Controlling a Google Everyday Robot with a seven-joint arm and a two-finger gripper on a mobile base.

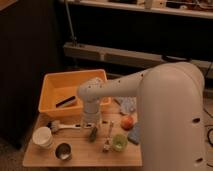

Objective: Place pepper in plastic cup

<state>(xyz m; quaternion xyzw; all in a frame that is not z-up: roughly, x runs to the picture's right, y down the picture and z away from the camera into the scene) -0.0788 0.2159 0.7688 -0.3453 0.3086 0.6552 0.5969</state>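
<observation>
The gripper point(91, 124) hung low over the wooden tabletop point(80, 159), left of the plastic cup point(119, 142) and slightly farther back. Its jaws seemed to stand wide, though the wrist hid most of them. The pepper point(93, 133) lay on the tabletop just beneath the gripper, left of the plastic cup, with a fork point(108, 137) between the two. An orange-red fruit point(127, 122) sat just behind the cup and a blue sponge point(135, 134) just to its right. Well left of the cup stood a metal cup point(63, 150) and a white cup point(43, 136). A yellow bin point(56, 86) sat behind and to the cup's left.
</observation>
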